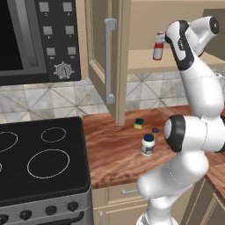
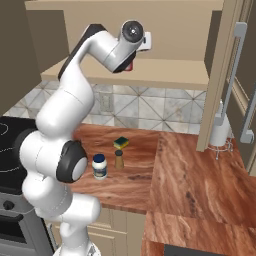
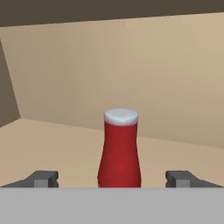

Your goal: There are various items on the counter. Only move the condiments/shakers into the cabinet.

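Gripper (image 3: 112,179) is open: both fingertips (image 3: 41,178) stand wide, one on each side of the red squeeze bottle (image 3: 119,151), with clear gaps and no contact visible. The bottle stands upright on the cabinet shelf (image 1: 145,63), white cap up, near the front edge.

Handling judgement: the bottle is probably light plastic with a soft, squeezable wall and a smooth surface. It is tall and narrow, so it tips easily; the arm should back out straight, without brushing it.

Left on the counter (image 1: 118,154): the white jar with the blue lid (image 1: 148,144) and the small brown shaker (image 2: 119,159), just beside each other, both upright. The green-and-yellow sponge (image 1: 139,123) sits near them, toward the wall; it stays put.

- The jar looks rigid, squat and stable. Best taken across the body below the lid; the lid rim should stop slip.
- The shaker is thin and light, likely rigid. Best taken at mid-body, jaws centred, as it would topple at a nudge.
- With jar and shaker this close, the fingers must go in without clipping the neighbour.
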